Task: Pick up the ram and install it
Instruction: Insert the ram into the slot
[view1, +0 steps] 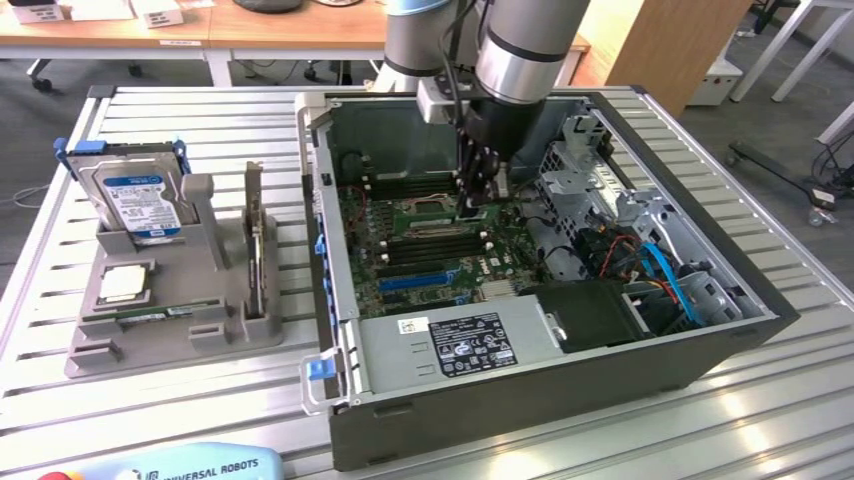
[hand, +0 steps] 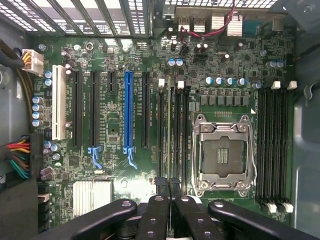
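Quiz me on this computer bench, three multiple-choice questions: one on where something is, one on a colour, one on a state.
1. Where is the gripper?
A) over the hard drive
B) inside the computer case, above the motherboard
C) raised clear above the case

2. The hard drive's label is mainly:
A) blue and white
B) red
C) green

3. The computer case is:
A) sealed shut
B) wrapped in plastic
C) open, motherboard exposed

Answers: 1 B, it hangs within the case walls; 2 A, a blue band on a white sticker; 3 C, the motherboard lies uncovered.
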